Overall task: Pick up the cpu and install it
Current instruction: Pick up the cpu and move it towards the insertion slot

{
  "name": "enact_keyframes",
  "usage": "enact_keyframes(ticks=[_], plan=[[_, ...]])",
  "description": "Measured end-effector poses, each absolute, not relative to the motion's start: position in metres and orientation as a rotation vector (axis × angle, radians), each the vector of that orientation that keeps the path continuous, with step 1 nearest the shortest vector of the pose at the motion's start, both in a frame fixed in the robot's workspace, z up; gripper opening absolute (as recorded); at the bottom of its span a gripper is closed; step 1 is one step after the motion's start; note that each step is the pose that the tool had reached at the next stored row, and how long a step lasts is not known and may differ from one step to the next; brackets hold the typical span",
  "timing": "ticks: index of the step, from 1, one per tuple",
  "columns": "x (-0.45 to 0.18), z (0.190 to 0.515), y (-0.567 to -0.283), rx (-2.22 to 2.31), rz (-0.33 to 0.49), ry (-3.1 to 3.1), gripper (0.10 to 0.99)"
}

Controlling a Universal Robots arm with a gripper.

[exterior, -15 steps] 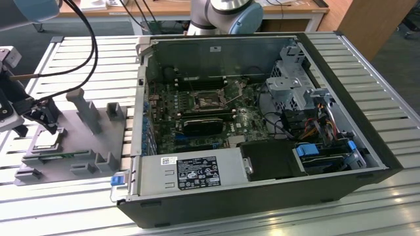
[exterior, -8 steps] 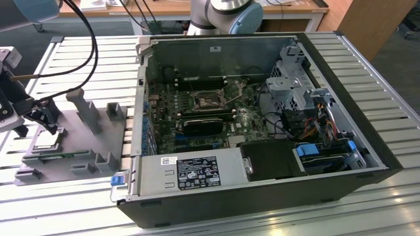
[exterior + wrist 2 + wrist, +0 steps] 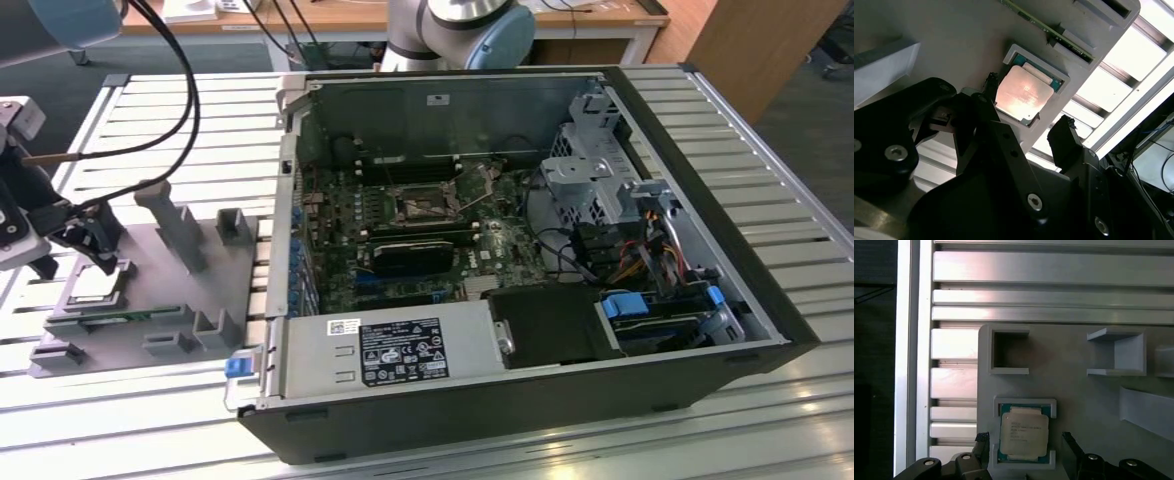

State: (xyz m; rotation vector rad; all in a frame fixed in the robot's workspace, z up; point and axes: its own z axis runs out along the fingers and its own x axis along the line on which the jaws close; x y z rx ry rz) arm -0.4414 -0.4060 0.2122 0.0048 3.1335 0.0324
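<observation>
- Straddling the cpu [image 3: 1024, 436], the gripper [image 3: 1025, 440] is spread wide and grasps nothing. In both wrist views its two dark fingers [image 3: 982, 441] flank opposite edges of the chip.
- Contact: a visible gap remains between each fingertip and the chip's edge, so the fingers appear clear of it. How high they stand above it cannot be told.
- Location of the cpu [image 3: 96, 290]: seated flat, metal plate up, in a shallow framed pocket of the grey fixture plate [image 3: 160, 300]. This is at the lower part of the exterior view's left, well apart from the computer case [image 3: 534, 260].
- Direction from the end effector: the chip lies directly beneath the gripper [image 3: 78, 262], centred between the fingers rather than off to one side. The second wrist view shows the same, with the cpu [image 3: 1021, 92] in the gap of the gripper [image 3: 1029, 100].
- Axis: the chip is nearly square, with no marked long side. Its edges look roughly parallel to the finger faces.
- Destination: the motherboard socket [image 3: 427, 205] sits inside the open case, toward the middle of the exterior view.
- Judgement: the pick is not yet made.
</observation>
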Motion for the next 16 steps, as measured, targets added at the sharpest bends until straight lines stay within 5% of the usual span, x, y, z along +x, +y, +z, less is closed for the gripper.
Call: enact_keyframes(ticks=[16], plan=[[-0.441, 0.202, -0.406, 0.007, 0.037, 3.142, 0.678]])
